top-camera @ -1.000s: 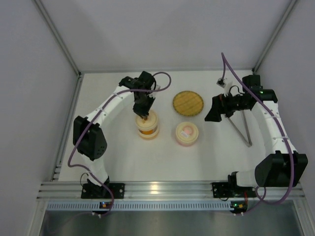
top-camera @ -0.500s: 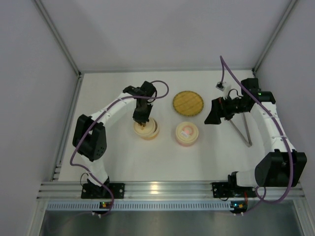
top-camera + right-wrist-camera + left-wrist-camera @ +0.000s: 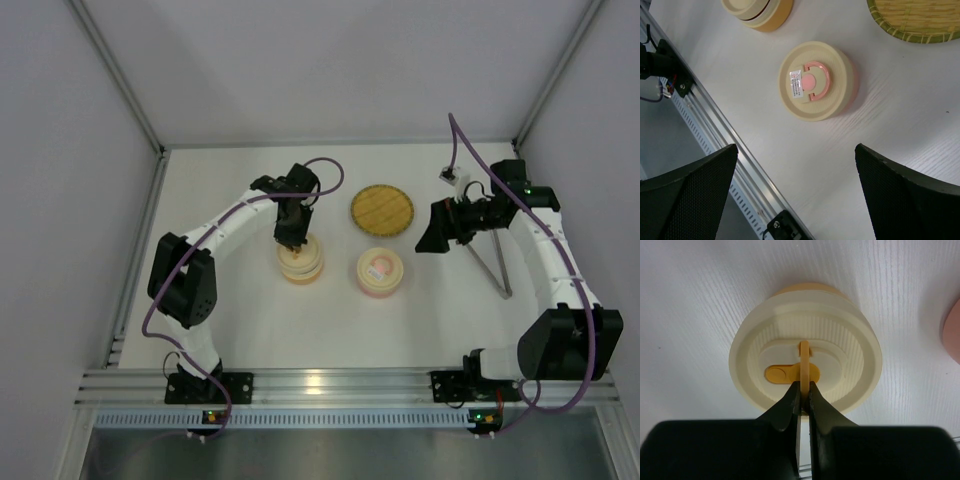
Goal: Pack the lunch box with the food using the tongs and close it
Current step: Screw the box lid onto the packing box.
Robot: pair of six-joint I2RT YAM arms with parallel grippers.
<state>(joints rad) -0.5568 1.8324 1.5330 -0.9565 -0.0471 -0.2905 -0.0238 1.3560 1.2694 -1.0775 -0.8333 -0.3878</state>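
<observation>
A yellow lunch box (image 3: 300,264) stands left of centre with its cream lid (image 3: 806,340) on. My left gripper (image 3: 804,390) is above it, shut on the lid's thin upright yellow handle (image 3: 804,362). A second round lunch box with a pink handle (image 3: 815,82) stands to its right, lid on. The tongs (image 3: 492,262) lie on the table at the right, below my right arm. My right gripper (image 3: 795,190) hangs wide open above the table near the pink box, holding nothing. The food is out of view.
A round woven bamboo plate (image 3: 382,208) lies behind the two boxes. The aluminium rail (image 3: 705,120) runs along the table's near edge. Grey walls close in the table at the back and both sides.
The left arm has drawn its elbow in, with its gripper staying on the yellow box's lid; it dipped, then rose slightly. The right arm has barely moved.
</observation>
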